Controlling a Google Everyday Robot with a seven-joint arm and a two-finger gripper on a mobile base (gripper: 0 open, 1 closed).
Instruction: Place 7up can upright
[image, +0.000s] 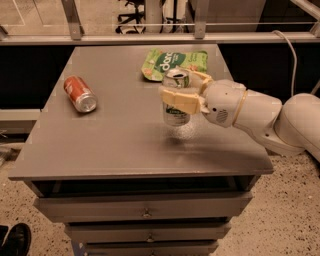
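The 7up can (175, 114) is silver-white with green lettering and stands upright, its base at or just above the grey tabletop (120, 145) right of centre. My gripper (181, 91) reaches in from the right, its cream fingers (180, 100) closed around the can's upper half. The white arm (260, 117) extends off to the right.
A red-orange can (80, 94) lies on its side at the table's left. A green snack bag (172, 62) lies flat at the back, just behind the 7up can. Drawers (145, 207) sit below the front edge. A metal rail runs behind the table.
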